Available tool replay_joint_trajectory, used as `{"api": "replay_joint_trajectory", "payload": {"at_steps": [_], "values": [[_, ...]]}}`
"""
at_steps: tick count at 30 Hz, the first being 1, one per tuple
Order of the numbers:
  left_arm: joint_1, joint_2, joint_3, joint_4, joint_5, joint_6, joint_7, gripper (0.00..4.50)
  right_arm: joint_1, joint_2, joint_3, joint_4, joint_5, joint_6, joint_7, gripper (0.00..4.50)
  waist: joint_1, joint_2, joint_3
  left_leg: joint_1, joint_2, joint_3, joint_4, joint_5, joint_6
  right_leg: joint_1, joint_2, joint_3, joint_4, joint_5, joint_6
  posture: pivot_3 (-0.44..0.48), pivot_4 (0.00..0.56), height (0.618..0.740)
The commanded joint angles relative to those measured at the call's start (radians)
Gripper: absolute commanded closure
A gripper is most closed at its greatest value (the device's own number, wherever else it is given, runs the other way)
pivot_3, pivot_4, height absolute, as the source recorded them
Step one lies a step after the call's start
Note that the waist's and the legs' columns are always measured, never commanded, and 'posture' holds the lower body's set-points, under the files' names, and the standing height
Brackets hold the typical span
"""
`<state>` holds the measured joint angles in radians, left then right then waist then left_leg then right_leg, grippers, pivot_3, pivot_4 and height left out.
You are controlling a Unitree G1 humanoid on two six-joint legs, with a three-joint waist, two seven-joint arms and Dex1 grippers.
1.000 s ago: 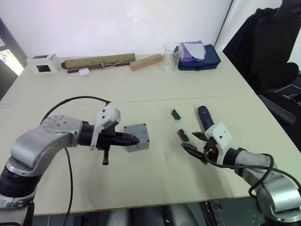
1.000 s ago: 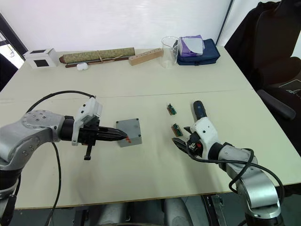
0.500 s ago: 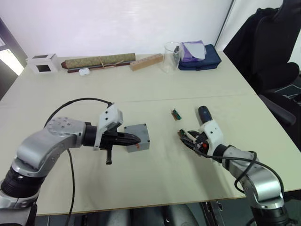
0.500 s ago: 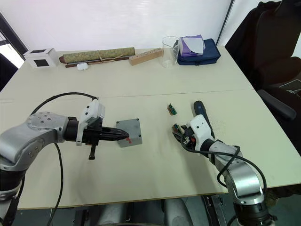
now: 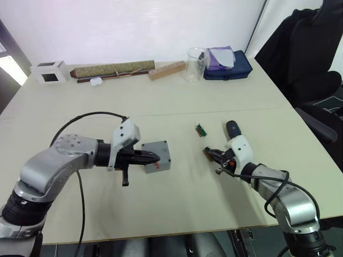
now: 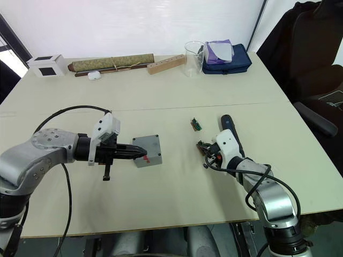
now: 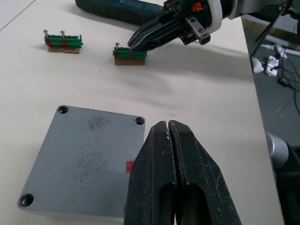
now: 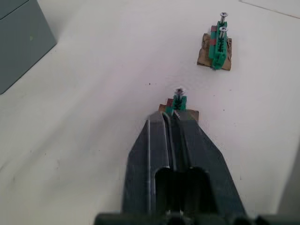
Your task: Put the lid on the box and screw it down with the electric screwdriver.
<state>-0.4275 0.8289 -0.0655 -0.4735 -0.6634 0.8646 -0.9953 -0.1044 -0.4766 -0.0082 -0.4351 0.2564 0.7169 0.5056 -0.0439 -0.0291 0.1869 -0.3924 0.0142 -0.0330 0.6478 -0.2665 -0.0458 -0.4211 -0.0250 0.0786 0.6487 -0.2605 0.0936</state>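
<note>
We count 2 green screw holders (image 7: pixel 63 41) (image 7: pixel 130 52), 1 lid (image 7: pixel 82 161) on 1 box (image 5: pixel 157 156), 1 electric screwdriver (image 5: pixel 232 129), 1 beaker (image 5: pixel 195 65), 1 white cube (image 5: pixel 49 72).

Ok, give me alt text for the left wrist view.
The left claw, shut, hovers over the edge of the grey lid on the box. Beyond, the right claw touches a green screw holder; a second holder and the electric screwdriver lie nearby.
</note>
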Motion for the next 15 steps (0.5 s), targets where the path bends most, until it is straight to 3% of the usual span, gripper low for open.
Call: {"api": "replay_joint_trajectory", "payload": {"at_steps": [1, 15], "values": [[-0.001, -0.003, 0.001, -0.022, 0.001, -0.014, 0.006, 4.5, 0.0, -0.002, -0.011, -0.006, -0.001, -0.027, -0.007, 4.44, 0.0, 0.0, 0.0, 0.0, 0.0, 0.0, 0.0, 0.0, 0.0, 0.0, 0.0, 0.0, 0.0, 0.0, 0.0, 0.0, 0.15, 0.74], [0.009, -0.012, 0.084, 0.16, -0.002, -0.036, 0.002, 4.5, -0.01, -0.056, -0.094, -0.172, 0.087, 0.073, -0.006, 4.44, 0.0, 0.0, 0.0, 0.0, 0.0, 0.0, 0.0, 0.0, 0.0, 0.0, 0.0, 0.0, 0.001, 0.0, 0.0, 0.0, 0.15, 0.74]]}}
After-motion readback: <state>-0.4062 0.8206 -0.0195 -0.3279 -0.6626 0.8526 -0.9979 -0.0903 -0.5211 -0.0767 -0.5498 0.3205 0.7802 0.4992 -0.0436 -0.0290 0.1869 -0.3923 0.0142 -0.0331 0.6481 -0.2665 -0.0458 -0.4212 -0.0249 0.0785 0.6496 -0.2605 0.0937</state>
